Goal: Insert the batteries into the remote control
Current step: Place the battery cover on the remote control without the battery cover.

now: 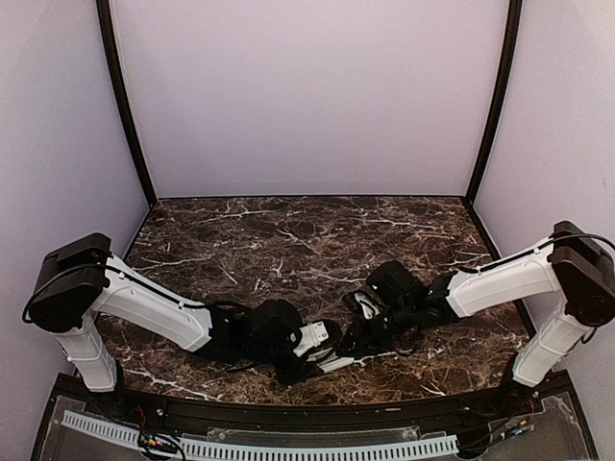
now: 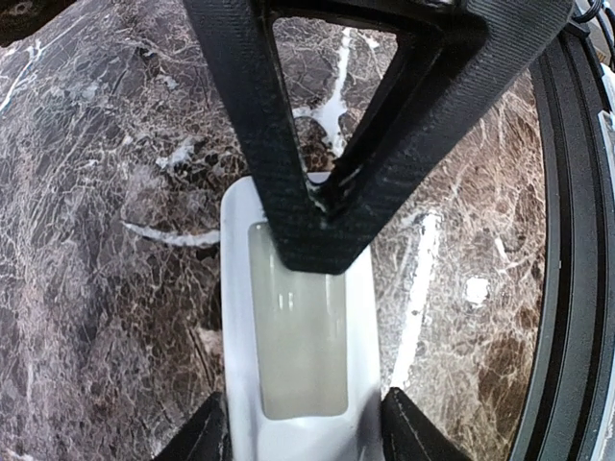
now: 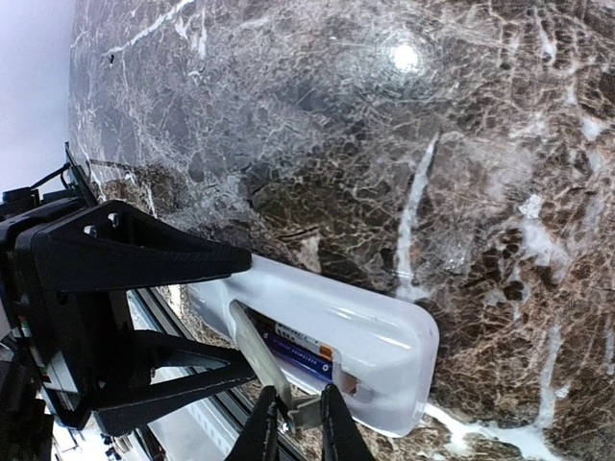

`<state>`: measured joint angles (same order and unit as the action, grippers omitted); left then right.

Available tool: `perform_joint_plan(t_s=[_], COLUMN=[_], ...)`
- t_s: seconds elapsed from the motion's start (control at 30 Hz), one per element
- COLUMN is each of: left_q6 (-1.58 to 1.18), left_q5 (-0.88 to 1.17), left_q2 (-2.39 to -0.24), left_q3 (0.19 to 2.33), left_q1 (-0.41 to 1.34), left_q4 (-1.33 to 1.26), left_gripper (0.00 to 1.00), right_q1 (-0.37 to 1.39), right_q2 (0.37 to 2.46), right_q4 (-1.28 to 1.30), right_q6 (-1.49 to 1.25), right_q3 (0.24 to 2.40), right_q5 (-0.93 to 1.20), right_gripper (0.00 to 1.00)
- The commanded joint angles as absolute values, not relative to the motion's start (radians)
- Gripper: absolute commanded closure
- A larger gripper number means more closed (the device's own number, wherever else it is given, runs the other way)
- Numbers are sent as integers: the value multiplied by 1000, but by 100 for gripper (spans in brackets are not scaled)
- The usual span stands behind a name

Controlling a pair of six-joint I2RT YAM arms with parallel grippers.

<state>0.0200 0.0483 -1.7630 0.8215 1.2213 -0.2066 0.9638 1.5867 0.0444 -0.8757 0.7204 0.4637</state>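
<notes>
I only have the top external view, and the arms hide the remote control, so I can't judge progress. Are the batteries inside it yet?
Observer: Yes, the right wrist view shows the batteries lying inside the remote control.
Operator: And the cover?
Observer: The grey cover stands tilted above them, its edge pinched by the right gripper.
Operator: What about the left arm?
Observer: The left gripper has one jaw on each side of the remote control's end.

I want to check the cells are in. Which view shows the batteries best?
Right wrist: the batteries sit in the remote control's bay, labels visible. Left wrist shows the remote control, batteries hidden; top view shows none.
</notes>
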Motion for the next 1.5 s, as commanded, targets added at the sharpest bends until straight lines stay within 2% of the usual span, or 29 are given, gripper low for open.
perform_joint_plan(t_s=[0.0, 0.9, 1.13, 1.3, 1.37, 1.47], left_q6=[16, 26, 26, 6, -10, -33], left_q5=[67, 47, 46, 34, 25, 28], left_q2=[-1729, -1732, -1732, -1718, -1698, -1653], left_q3=[793, 791, 790, 780, 755, 716], left_q1=[1218, 1216, 1216, 1216, 1216, 1216], left_q4=[-126, -126, -116, -92, -94, -110], left_gripper=[48, 48, 48, 48, 47, 38], right_q1=[994, 1020, 1021, 1022, 1021, 1020], right_q2=[1627, 1611, 1607, 1578, 1575, 1576], right_q4=[137, 331, 366, 413, 420, 421], right_q6=[-856, -803, -791, -777, -773, -763], right_q3=[736, 867, 886, 913, 922, 932], right_q5=[412, 324, 304, 278, 280, 281], right_gripper=[87, 68, 68, 73, 73, 72])
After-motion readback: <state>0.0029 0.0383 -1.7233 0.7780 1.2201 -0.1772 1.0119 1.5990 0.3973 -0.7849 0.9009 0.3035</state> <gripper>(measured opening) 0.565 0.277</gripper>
